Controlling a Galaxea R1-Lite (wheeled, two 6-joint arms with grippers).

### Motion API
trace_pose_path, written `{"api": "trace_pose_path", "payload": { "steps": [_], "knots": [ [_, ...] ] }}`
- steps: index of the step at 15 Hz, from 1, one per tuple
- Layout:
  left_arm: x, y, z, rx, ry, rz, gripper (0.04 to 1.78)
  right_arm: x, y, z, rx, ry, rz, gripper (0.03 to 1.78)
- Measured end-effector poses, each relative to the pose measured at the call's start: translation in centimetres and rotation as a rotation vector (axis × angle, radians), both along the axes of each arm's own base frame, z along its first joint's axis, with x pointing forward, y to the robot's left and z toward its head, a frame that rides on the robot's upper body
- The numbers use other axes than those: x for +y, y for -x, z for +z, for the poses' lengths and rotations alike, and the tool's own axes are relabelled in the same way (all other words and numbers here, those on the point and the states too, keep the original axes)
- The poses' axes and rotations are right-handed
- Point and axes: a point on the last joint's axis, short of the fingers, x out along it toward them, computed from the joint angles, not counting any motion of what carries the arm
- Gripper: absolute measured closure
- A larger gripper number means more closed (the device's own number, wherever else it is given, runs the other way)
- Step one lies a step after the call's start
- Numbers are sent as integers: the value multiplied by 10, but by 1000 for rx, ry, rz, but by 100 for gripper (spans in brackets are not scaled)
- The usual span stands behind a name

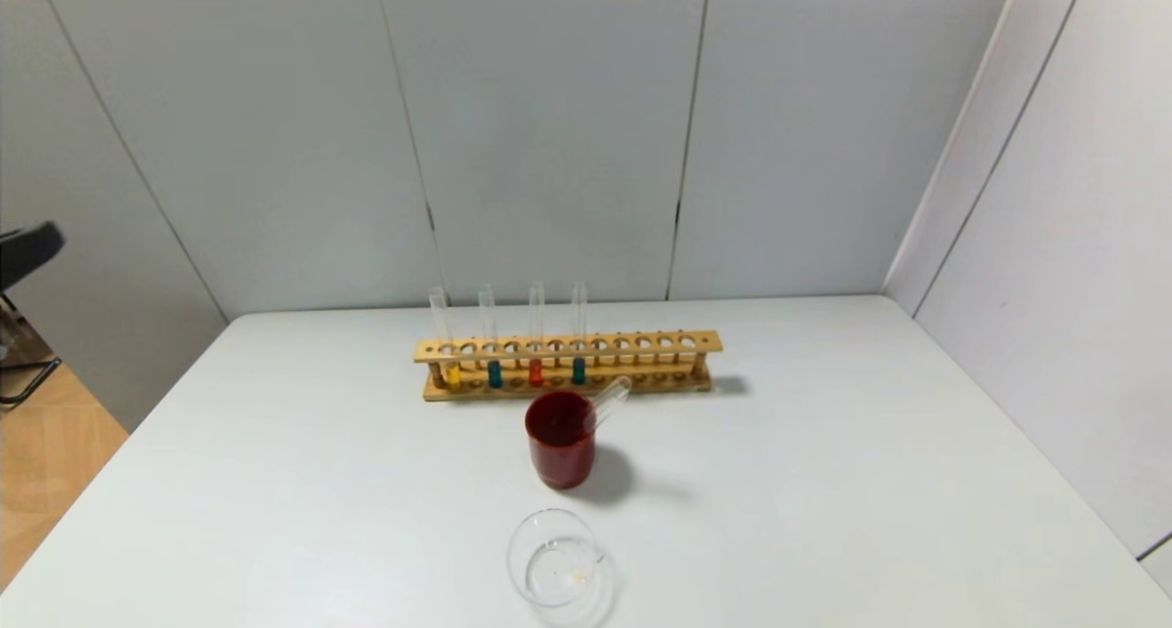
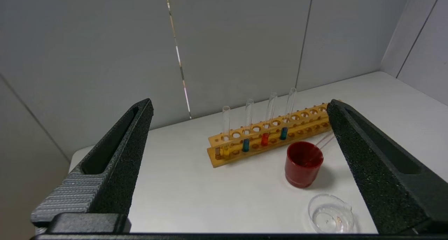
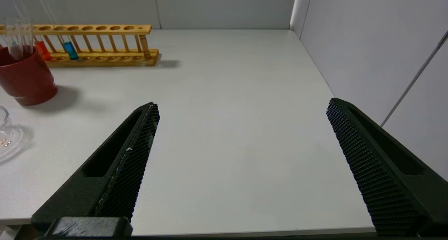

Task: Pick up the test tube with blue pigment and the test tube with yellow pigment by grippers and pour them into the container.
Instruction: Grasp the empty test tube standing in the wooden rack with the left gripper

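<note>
The left gripper (image 2: 238,170) hangs off the bench's left side with its fingers spread wide, holding nothing. Toward the bench's far edge a wooden rack (image 1: 568,364) holds four upright tubes: leftmost the test tube with yellow pigment (image 1: 443,340), next a test tube with blue pigment (image 1: 491,338), then a red-orange tube (image 1: 536,335) and a second blue tube (image 1: 579,333). Just in front stands a dark red cup (image 1: 560,438) with two empty tubes (image 1: 609,400) leaning in it. The container (image 1: 556,556) sits near the bench's near edge. The right gripper (image 3: 241,163) hovers just off the bench's near edge, fingers spread, empty.
</note>
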Motion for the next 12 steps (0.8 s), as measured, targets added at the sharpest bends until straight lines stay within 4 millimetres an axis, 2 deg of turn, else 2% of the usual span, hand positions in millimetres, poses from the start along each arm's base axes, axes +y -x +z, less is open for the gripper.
{"api": "trace_pose_path", "payload": {
  "steps": [3,8,10,12],
  "knots": [
    [-4,-52,-5,67,3,-39,7,0,0,0,0,0,0,7],
    [-8,-126,-34,196,3,-48,7,0,0,0,0,0,-1,7],
    [-9,-145,-48,208,8,-49,7,0,0,0,0,0,0,7],
    [-11,-154,-71,222,13,-55,7,0,0,0,0,0,0,7]
  ]
}}
